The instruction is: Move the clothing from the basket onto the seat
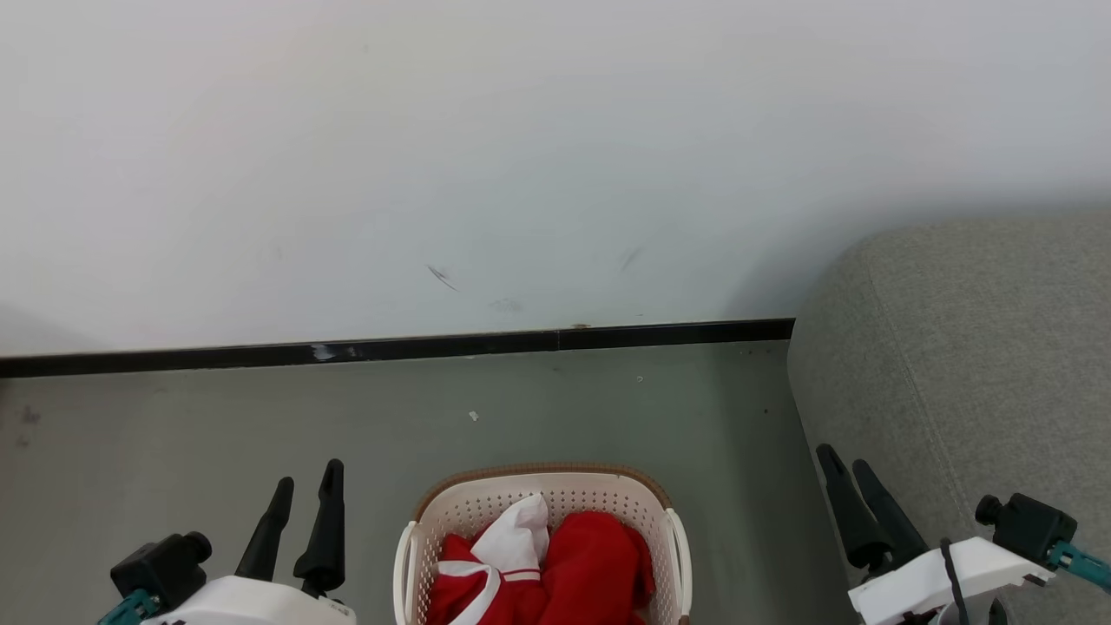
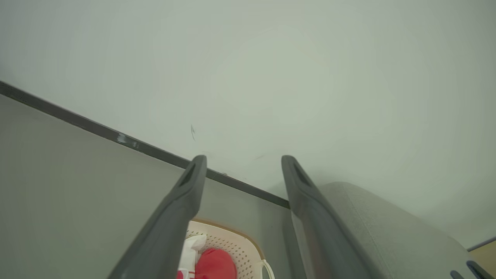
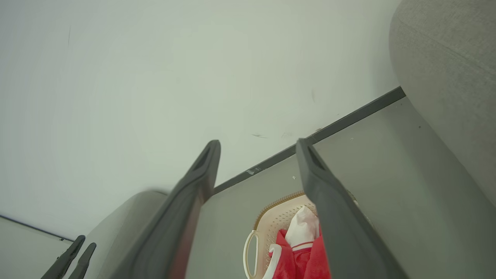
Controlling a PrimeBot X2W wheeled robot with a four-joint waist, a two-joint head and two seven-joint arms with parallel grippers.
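Note:
The cream basket (image 1: pixel 542 476) with a brown rim stands on the floor at the bottom centre of the head view. In it lies the red and white clothing (image 1: pixel 590 555). My left gripper (image 1: pixel 308 476) hangs open to the basket's left, nothing between its fingers. To the basket's right my right gripper (image 1: pixel 844 457) is open and empty, right beside the grey seat (image 1: pixel 972 347). The left wrist view looks past my open left gripper (image 2: pixel 243 159) at the basket (image 2: pixel 236 240), clothing (image 2: pixel 215 263) and seat (image 2: pixel 368 217). Beyond my right gripper (image 3: pixel 259 143), the right wrist view has the basket (image 3: pixel 271 207), clothing (image 3: pixel 306 255) and seat (image 3: pixel 445 58).
A white wall (image 1: pixel 521 156) with a black baseboard (image 1: pixel 391 349) runs across behind the basket. Grey-green floor (image 1: pixel 608 399) lies between wall and basket. The seat's rounded corner bounds the floor on the right.

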